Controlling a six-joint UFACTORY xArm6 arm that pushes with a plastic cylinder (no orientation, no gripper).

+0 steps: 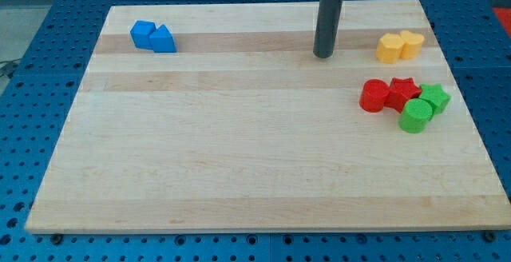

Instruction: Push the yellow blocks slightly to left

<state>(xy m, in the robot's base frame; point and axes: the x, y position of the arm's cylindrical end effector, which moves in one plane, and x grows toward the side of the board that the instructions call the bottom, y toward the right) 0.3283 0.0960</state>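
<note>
My tip (323, 55), a bare rod with no jaws to open or hold, rests well to the view's left of the two touching yellow blocks (400, 46). They look light, rigid and slidable; I'd push their right faces.

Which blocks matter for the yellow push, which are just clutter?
In play: the two touching yellow blocks at the view's upper right; my tip, apart from them on their left.

Clutter: blue blocks; red cylinder; red star; green cylinder; green star.
</note>
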